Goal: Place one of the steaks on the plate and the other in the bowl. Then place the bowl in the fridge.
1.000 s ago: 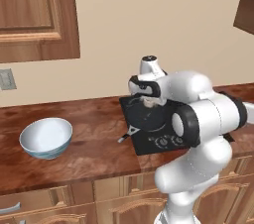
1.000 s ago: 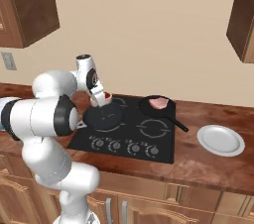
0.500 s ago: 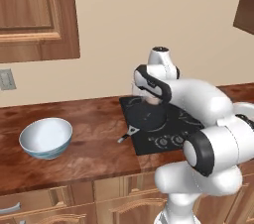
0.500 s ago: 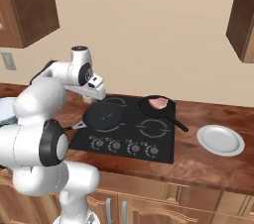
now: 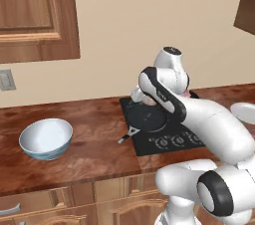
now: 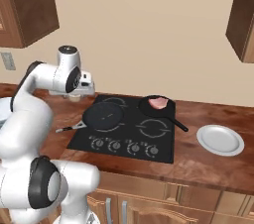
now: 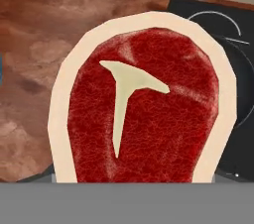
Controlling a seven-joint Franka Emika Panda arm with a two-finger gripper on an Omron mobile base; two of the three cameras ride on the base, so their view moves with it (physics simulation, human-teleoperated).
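The arm (image 6: 37, 77) has swung sideways off the stove (image 6: 149, 129) in the last second. It now reaches out level over the counter (image 5: 89, 144), elbow bent high and wrist turned down. We read that as the carry toward the bowl (image 5: 46, 138), which sits well ahead of the pincer along the counter and is not yet under it. The plate (image 6: 220, 140) lies far behind the pincer, beyond the stove. The empty pan (image 6: 103, 115) is just behind and below the pincer. The other steak (image 6: 158, 102) waits in the farther pan, untouched. The pincer (image 6: 75, 97) is closed tight on the steak (image 7: 144, 104), which hangs close under the hand, clear of the counter.
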